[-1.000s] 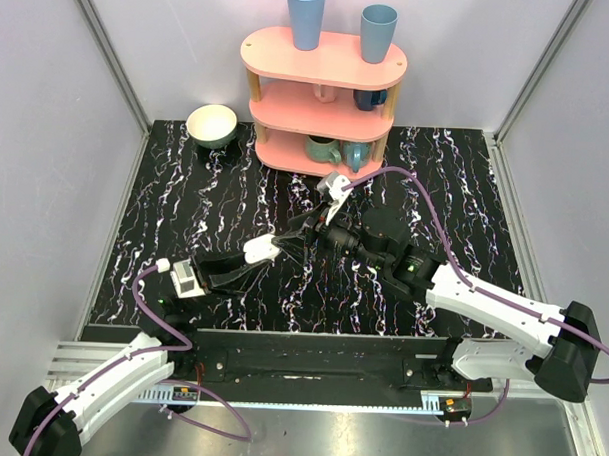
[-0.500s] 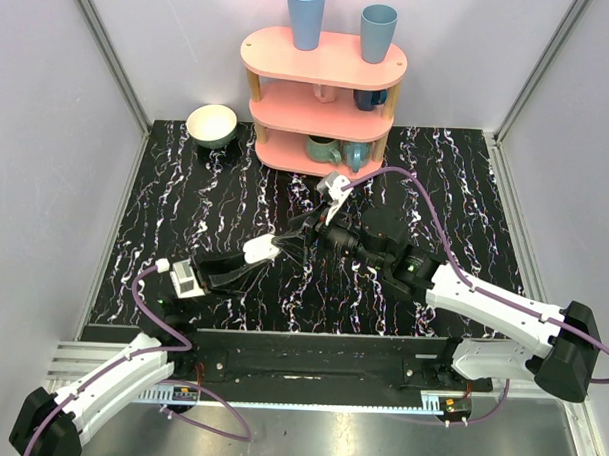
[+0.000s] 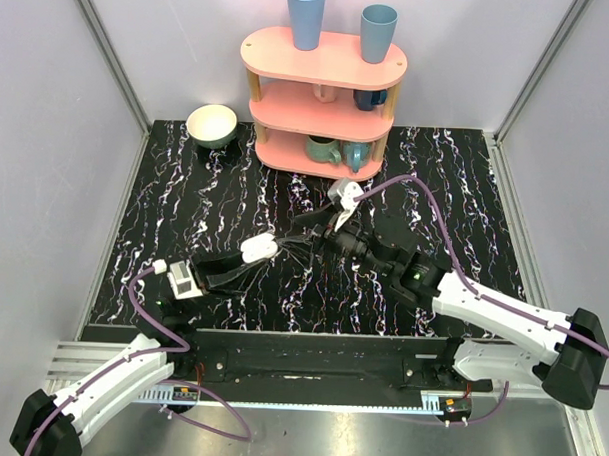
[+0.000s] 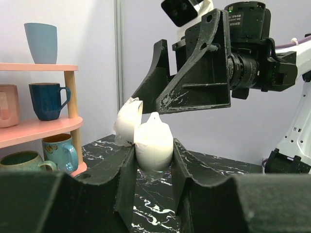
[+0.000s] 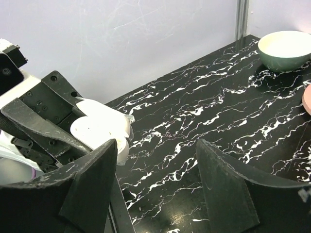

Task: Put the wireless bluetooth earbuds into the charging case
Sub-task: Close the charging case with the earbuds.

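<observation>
Since a second ago the right arm has drawn a little back and to its own right, so the right gripper point(image 3: 302, 233) now sits just short of the charging case point(image 4: 153, 138) rather than over it, while the case itself has barely shifted. It is off the table point(image 3: 185, 204), pinched at its lower sides by the left gripper point(image 3: 256, 254), whose jaws are pressed against it. From the left wrist view the case stands roughly upright, with a white flap that looks like its lid point(image 4: 129, 121) tipped open behind it. From the right gripper the case lies ahead and off to the left, close but apart from it, and the right arm is the only free one to reach it. Its jaws are spread wide with nothing between them. Neither of the earbuds can be told apart from the case in any view, so whether one is already seated cannot be judged.
</observation>
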Available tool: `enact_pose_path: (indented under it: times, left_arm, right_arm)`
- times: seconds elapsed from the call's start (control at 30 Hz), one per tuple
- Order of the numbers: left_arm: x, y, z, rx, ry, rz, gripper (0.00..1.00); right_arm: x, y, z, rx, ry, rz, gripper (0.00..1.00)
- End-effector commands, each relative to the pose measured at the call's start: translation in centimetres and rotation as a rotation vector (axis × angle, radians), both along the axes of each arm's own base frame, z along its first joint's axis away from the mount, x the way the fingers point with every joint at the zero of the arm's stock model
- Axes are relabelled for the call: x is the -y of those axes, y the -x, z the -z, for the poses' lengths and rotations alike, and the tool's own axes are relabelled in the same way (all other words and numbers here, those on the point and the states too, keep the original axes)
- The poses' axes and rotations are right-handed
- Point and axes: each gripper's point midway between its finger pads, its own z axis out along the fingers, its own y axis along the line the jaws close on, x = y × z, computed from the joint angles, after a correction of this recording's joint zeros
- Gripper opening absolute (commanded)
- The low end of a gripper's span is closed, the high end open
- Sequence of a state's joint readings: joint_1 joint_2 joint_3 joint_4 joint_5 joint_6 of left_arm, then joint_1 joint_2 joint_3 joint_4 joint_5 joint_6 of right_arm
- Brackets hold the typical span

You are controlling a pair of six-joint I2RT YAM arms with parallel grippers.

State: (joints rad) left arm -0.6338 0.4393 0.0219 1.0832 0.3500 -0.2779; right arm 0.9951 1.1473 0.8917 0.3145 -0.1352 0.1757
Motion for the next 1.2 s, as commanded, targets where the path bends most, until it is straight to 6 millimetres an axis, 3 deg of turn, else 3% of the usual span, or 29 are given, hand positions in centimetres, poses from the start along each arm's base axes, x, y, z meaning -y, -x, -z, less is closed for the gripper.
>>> enact_pose_path:
  times: [0.0, 0.1, 0.23, 0.33, 0.4, 0.43, 0.47, 0.5, 0.53, 0.6, 0.63, 0.8, 0.93, 1.17]
  left_arm:
    - [-0.3, -0.4, 3.5, -0.048, -0.021, -0.028, 0.00]
    - [-0.3, -0.6, 3.7, -0.054, -0.025, -0.034, 0.00]
    - [-0.3, -0.7, 3.1, -0.046, -0.017, -0.038, 0.00]
    - [-0.2, -0.7, 3.1, -0.049, -0.027, -0.032, 0.00]
    - [-0.2, -0.6, 3.2, -0.050, -0.024, -0.027, 0.00]
    - [-0.2, -0.5, 3.3, -0.052, -0.021, -0.025, 0.00]
    - [-0.2, -0.5, 3.3, -0.050, -0.020, -0.025, 0.00]
    - [-0.3, -0.5, 3.3, -0.050, -0.020, -0.027, 0.00]
    - [-0.3, -0.5, 3.2, -0.047, -0.019, -0.027, 0.00]
    - [0.2, 0.0, 3.3, -0.038, -0.044, 0.003, 0.00]
    - [0.5, 0.2, 3.0, -0.026, -0.058, 0.023, 0.00]
    - [1.7, 1.1, 3.6, -0.023, -0.128, 0.103, 0.00]
    - [2.1, 1.6, 3.5, -0.008, -0.133, 0.135, 0.00]
    - [2.2, 1.9, 4.4, -0.027, -0.146, 0.154, 0.00]
  right_arm:
    - [1.4, -0.1, -3.5, 0.081, -0.116, 0.055, 0.73]
    - [2.3, -0.9, -3.2, 0.073, -0.130, 0.122, 0.74]
    - [5.1, -3.7, -2.2, 0.028, -0.126, 0.337, 0.76]
    - [7.8, -5.9, -1.3, -0.017, -0.102, 0.532, 0.81]
    - [9.2, -7.4, -1.7, -0.064, -0.107, 0.606, 0.86]
    - [9.3, -7.9, -0.1, -0.104, -0.040, 0.608, 0.87]
    - [8.6, -7.8, -1.0, -0.136, -0.053, 0.553, 0.88]
    - [9.3, -8.8, -0.7, -0.162, -0.033, 0.567, 0.95]
    - [9.2, -9.1, 1.2, -0.212, 0.040, 0.569, 0.96]
    - [9.2, -9.2, 0.3, -0.227, 0.058, 0.568, 1.00]
    - [9.1, -9.0, 0.6, -0.240, 0.076, 0.560, 1.00]
    - [7.5, -8.1, -1.7, -0.333, -0.018, 0.485, 1.00]
    - [5.1, -6.8, -1.7, -0.346, 0.018, 0.337, 1.00]
    - [2.6, -4.7, -1.1, -0.396, 0.014, 0.159, 1.00]
